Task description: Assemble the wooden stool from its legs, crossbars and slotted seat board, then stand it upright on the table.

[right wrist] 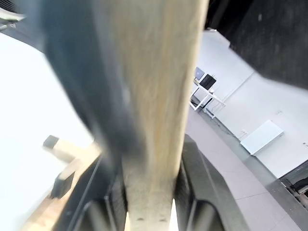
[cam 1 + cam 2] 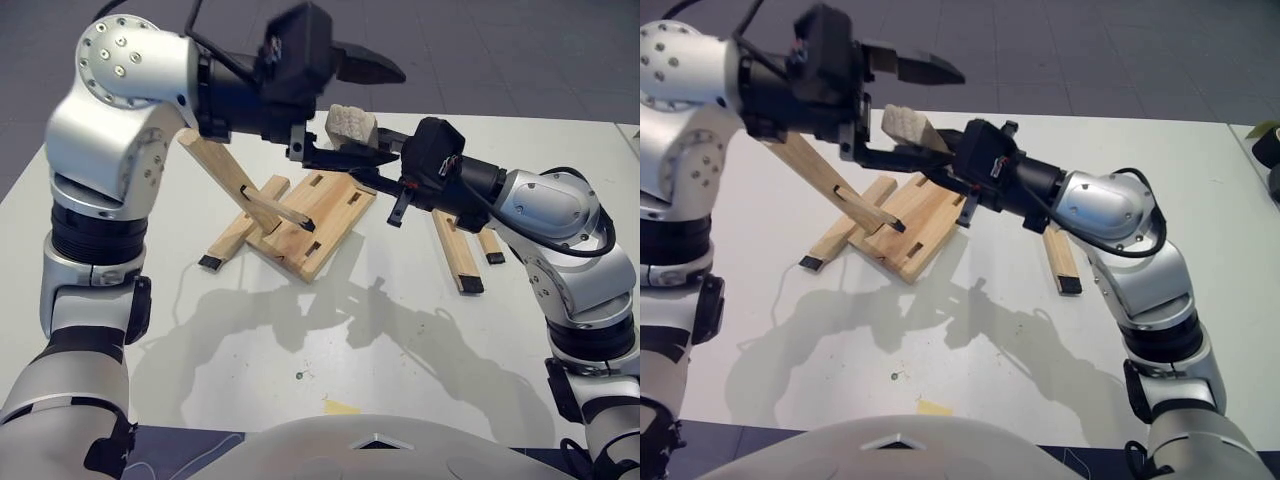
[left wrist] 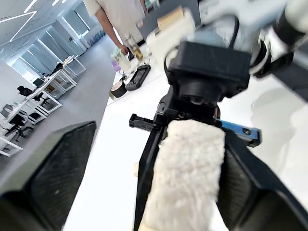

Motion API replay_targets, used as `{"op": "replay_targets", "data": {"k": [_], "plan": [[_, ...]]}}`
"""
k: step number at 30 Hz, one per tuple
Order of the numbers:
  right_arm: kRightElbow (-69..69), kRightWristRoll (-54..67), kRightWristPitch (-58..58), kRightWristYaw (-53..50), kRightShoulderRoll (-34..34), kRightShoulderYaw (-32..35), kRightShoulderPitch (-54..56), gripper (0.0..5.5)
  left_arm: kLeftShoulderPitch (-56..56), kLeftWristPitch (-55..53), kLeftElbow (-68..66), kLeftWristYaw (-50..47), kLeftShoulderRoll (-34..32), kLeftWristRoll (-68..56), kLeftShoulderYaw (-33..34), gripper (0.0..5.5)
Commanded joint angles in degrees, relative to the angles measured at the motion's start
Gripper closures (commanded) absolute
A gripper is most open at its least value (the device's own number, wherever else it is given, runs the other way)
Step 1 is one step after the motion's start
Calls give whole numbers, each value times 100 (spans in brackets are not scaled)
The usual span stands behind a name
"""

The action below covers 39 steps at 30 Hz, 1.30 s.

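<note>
1. Left wrist view sets the rough, fibrous cut end of a pale square wooden leg [image 3: 185,178] between the left gripper's [image 3: 149,159] black pads. The pads stand wide apart, and the end lies close to one and well off the other.
2. Right wrist view gives that leg's smooth long face, with the right gripper's [image 2: 345,155] dark fingers clamped on either side.
3. Eye views add what lies below both jaws: a flat, pale slotted seat board [image 2: 325,215] on the white table [image 2: 400,340], a second leg [image 2: 225,170] slanting up from it, and black-tipped loose legs [image 2: 455,250] lying beside it.
</note>
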<state>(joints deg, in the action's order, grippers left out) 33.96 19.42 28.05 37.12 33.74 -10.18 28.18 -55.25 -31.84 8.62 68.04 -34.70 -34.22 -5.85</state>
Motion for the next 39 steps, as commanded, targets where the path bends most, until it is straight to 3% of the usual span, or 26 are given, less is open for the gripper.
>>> {"op": "replay_targets", "data": {"k": [1,7,10,15,18,23,29,39], "plan": [[12,-51,1,15,-75,-73,-167,447,-376,-772,-162,-123,-183,-844,799,117],[-9,-134,-6,-229,-329,-30,-218,448,-522,-1474,-64,-537,-157,-1866,1502,26],[-125,-107,-40,-562,-611,241,-210,448,-851,-1469,-533,-1606,94,-1962,2004,10],[-421,436,-126,-1758,-1589,1459,16,448,-652,-423,-1196,-4138,244,-247,2302,10],[-414,465,-264,-2298,-1863,1904,-35,448,337,116,-1088,-4697,-109,961,1983,10],[-398,468,-365,-2676,-1927,2246,-103,448,2010,630,-1212,-4622,-231,1971,1412,10],[-384,461,-384,-2777,-1881,2290,-127,448,2728,1146,-1773,-4695,-26,2438,1290,10],[-458,436,-407,-2782,-1828,2274,-116,448,3416,-504,1289,-3887,430,904,754,10]]}}
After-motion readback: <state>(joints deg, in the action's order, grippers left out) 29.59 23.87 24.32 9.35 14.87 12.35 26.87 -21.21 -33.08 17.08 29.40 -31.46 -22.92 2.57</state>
